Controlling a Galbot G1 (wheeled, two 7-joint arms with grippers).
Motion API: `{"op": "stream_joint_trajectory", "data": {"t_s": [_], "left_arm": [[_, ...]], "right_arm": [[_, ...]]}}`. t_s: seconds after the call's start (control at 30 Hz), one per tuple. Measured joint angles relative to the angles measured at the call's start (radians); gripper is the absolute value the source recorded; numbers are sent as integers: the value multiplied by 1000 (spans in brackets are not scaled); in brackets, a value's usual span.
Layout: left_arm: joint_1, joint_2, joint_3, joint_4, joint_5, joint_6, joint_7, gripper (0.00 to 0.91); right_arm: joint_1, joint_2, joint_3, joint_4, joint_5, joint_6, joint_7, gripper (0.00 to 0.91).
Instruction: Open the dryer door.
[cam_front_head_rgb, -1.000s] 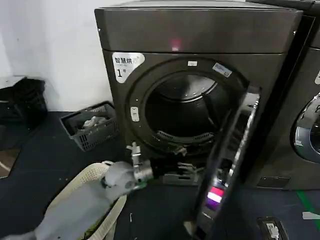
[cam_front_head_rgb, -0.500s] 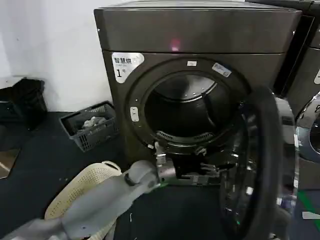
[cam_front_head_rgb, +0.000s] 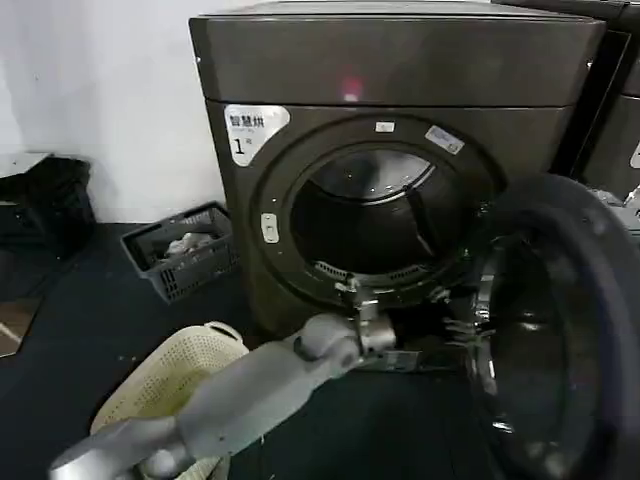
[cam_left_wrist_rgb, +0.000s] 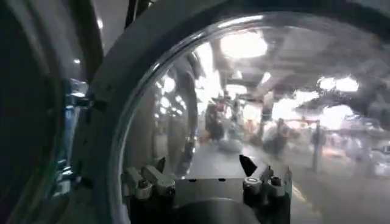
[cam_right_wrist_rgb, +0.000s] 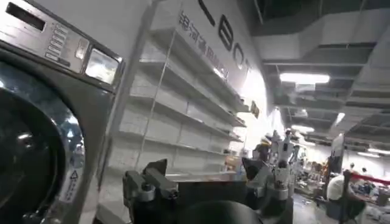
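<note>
The dryer marked "1" sat against a white wall, dark bronze-grey, with its drum opening fully exposed. The dryer door hung swung wide out at about 4 o'clock in the head view, dark inner face toward the camera, hinged on the right side of the opening. The left gripper was stretched out low in front of the machine, just beside the door's inner rim; in the left wrist view the left gripper had its fingers spread apart with nothing between them, up close to the door's curved glass.

The floor was dark. A grey crate of laundry sat at 9 o'clock by the wall, and a cream laundry basket at 7 o'clock under the arm.

The right gripper also showed its fingers apart and empty, beside the second machine, with white shelving behind.
</note>
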Motion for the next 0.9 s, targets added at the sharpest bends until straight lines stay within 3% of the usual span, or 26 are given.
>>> {"op": "stream_joint_trajectory", "data": {"t_s": [0.33,0.67,0.9], "left_arm": [[-10,-86,5,50,42,-8,-35,907],[-13,-124,5,79,182,-71,-101,907],[-10,-124,0,68,189,-128,-158,907]], "right_arm": [[-15,1,20,2,2,4,-1,907],[-17,-2,17,2,3,9,-3,907],[-21,-2,20,-2,4,19,-4,907]]}}
